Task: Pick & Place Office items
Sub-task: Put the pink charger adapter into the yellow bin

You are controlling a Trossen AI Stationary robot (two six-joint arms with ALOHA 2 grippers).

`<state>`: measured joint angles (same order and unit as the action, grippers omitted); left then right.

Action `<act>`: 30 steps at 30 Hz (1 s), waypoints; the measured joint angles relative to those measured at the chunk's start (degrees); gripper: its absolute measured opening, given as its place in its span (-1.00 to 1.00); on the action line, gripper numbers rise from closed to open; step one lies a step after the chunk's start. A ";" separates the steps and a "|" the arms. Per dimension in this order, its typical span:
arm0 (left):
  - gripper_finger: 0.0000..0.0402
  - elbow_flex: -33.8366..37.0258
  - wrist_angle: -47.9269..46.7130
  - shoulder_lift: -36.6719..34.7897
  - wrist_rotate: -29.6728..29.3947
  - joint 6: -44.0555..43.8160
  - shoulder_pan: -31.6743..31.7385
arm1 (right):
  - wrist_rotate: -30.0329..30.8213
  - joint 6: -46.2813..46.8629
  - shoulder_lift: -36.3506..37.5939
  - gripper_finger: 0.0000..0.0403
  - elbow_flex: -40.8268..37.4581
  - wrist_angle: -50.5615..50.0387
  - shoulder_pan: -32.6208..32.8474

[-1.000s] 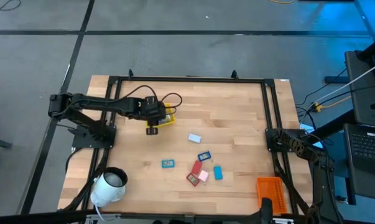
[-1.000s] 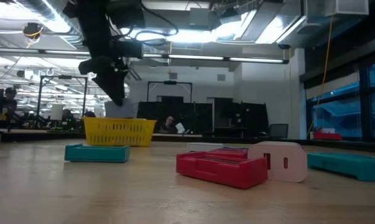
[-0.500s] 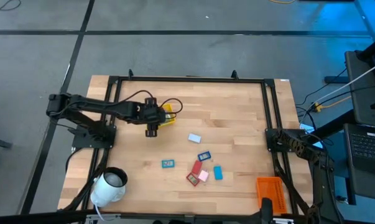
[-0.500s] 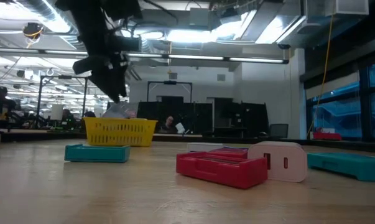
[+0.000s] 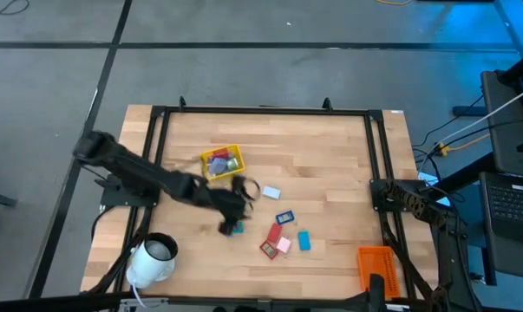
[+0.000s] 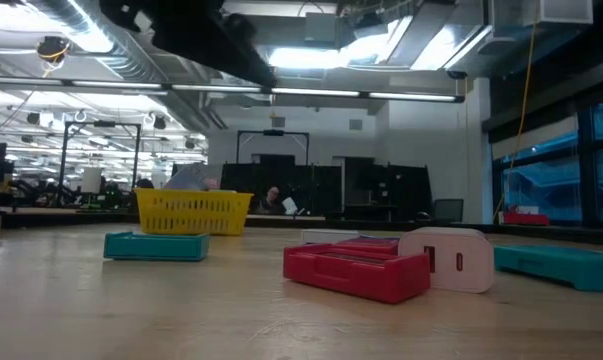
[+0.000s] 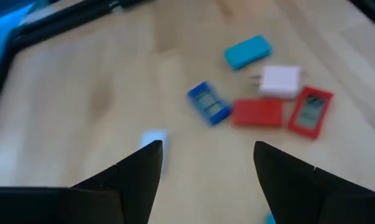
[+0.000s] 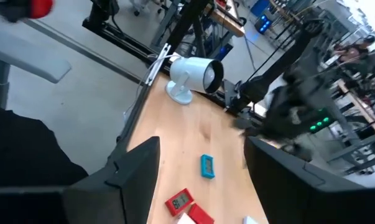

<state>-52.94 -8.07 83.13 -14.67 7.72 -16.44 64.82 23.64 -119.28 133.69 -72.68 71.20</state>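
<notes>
Office items (image 5: 283, 232) lie scattered mid-table in the high view, some already in the yellow tray (image 5: 223, 161), as the left gripper (image 5: 231, 227) hovers over a teal piece (image 5: 237, 228). The left wrist view shows its fingers spread wide above the small, apparently light, rigid pieces, probably best pinched across their narrow sides. In the right wrist view, the right gripper (image 8: 199, 163) waits at the table's edge, fingers wide and empty.

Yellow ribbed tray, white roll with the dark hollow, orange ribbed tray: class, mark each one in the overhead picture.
Yellow ribbed tray (image 5: 237, 156), high view, on its right rim.
White roll with the dark hollow (image 5: 148, 262), high view, on its white side.
Orange ribbed tray (image 5: 375, 263), high view, on its ribbed middle.
</notes>
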 joint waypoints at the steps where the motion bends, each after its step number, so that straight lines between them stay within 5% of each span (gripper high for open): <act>1: 0.24 -1.54 1.22 3.19 -0.43 0.54 -1.16 | 0.40 -0.32 0.00 0.18 0.00 0.01 0.06; 8: 0.35 -18.69 -2.85 23.71 -3.42 12.65 -3.00 | 0.58 -1.57 0.00 0.18 0.00 0.08 0.06; 13: 0.39 -28.23 -8.70 31.72 -1.82 18.77 -2.91 | 0.31 0.18 0.00 0.18 0.00 0.15 0.90; 17: 0.39 -31.91 -11.65 34.63 5.02 15.95 -2.30 | 0.45 1.52 0.00 0.18 0.00 0.03 1.96; 30: 0.39 -32.86 -6.20 35.32 12.37 10.72 -2.30 | 1.81 2.95 0.02 0.18 0.00 0.21 2.62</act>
<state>-85.80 -14.27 118.45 -2.30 18.44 -18.74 66.63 26.59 -119.26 133.69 -72.47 73.82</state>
